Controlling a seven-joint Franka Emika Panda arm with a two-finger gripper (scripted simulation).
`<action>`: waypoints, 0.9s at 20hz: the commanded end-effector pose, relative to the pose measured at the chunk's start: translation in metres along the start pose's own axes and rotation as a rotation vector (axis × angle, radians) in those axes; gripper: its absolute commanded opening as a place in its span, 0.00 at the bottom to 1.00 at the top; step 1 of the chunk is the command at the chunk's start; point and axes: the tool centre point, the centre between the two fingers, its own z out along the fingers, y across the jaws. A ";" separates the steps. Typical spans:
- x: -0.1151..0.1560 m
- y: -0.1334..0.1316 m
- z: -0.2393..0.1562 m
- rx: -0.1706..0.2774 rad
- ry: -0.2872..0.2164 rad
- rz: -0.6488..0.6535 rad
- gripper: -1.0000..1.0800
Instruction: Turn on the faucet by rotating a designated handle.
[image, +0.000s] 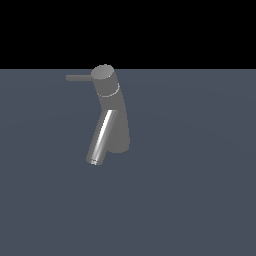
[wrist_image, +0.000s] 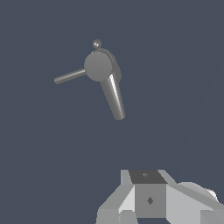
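Observation:
The grey faucet (image: 118, 112) stands upright on the flat floor, with its shiny spout (image: 101, 137) slanting down toward the front. The thin handle (image: 79, 77) projects from the cylindrical cap (image: 103, 73) toward the exterior view's left. The wrist view looks down on the cap (wrist_image: 98, 65), the handle (wrist_image: 70, 76) and the spout (wrist_image: 113, 98). Only part of my gripper (wrist_image: 151, 205) shows at that picture's edge, well apart from the faucet and touching nothing. Its fingertips are cut off, so I cannot tell how the jaws stand. The arm is absent from the exterior view.
A plain dark blue-grey floor (image: 200, 190) lies all around the faucet. A small round knob (wrist_image: 97, 43) shows just beyond the cap in the wrist view.

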 end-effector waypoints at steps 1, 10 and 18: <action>0.001 -0.009 0.011 0.017 0.022 0.065 0.00; 0.010 -0.041 0.048 0.075 0.098 0.292 0.00; 0.027 -0.069 0.078 0.126 0.163 0.486 0.00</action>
